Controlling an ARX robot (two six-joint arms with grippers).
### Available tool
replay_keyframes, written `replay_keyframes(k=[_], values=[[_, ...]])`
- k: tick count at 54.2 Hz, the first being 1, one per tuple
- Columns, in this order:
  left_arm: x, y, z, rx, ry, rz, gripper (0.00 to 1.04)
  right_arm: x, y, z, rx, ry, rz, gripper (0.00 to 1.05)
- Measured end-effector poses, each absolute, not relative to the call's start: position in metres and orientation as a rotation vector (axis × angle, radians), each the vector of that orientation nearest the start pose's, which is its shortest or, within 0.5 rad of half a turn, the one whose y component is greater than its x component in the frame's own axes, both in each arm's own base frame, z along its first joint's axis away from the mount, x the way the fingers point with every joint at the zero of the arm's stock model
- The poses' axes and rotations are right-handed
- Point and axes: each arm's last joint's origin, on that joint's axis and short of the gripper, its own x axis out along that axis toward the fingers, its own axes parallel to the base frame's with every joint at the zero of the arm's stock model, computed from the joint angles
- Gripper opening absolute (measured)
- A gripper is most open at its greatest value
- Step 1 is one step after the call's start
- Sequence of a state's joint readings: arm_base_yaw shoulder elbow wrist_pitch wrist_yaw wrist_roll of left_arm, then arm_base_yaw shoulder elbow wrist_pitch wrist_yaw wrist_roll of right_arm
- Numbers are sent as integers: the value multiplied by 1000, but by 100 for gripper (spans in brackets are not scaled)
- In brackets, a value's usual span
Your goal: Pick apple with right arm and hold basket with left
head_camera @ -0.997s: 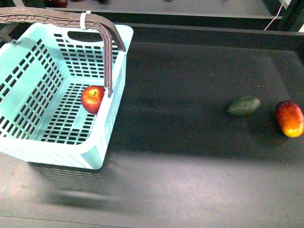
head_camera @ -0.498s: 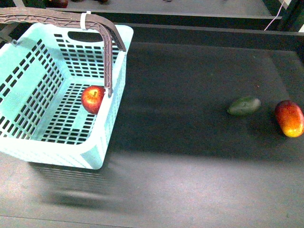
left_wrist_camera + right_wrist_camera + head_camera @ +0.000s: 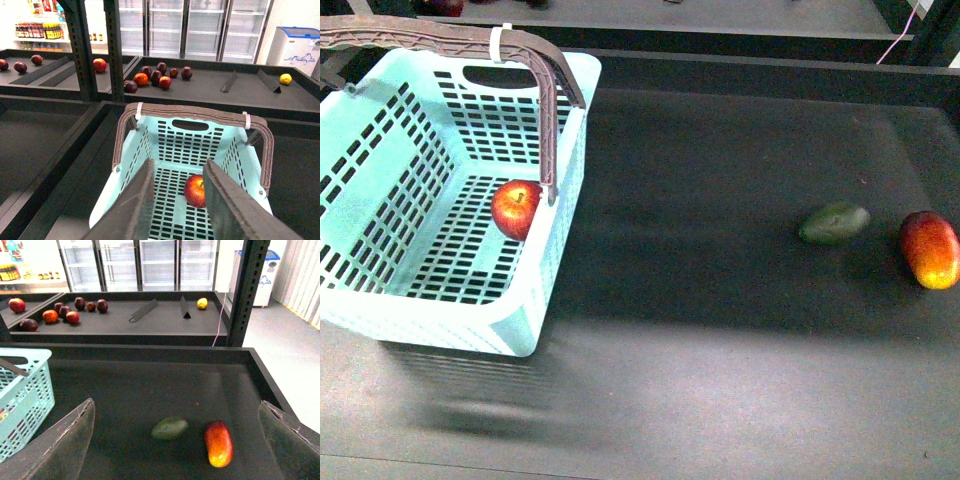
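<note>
The dark bench [image 3: 740, 200] is carrying everything. The basket [image 3: 380, 200] is standing on it, and the apple [image 3: 516, 208] is lying on the basket's slotted floor, just beside the brown handle [image 3: 552, 120]. The left claw [image 3: 177, 200] is hovering short of the basket with its fingers parted and gripping nothing; the apple is lying ahead of it. The right claw [image 3: 175, 440] is wide open, well apart from the basket, short of the avocado [image 3: 169, 428] and the oval fruit [image 3: 219, 443].
</note>
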State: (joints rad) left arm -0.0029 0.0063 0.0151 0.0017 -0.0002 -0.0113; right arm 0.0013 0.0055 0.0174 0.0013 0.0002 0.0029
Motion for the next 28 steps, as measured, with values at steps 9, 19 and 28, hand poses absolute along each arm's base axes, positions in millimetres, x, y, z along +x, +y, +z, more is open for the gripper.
replay_keyframes(k=[9,19,28], values=[[97,0,168,-11,-10,-3,70,97,0,169,3,-13,1,96],[97,0,168,-9,-10,-3,99,97,0,169,3,-13,1,96],[97,0,168,-9,-10,-3,98,97,0,169,3,-13,1,96]])
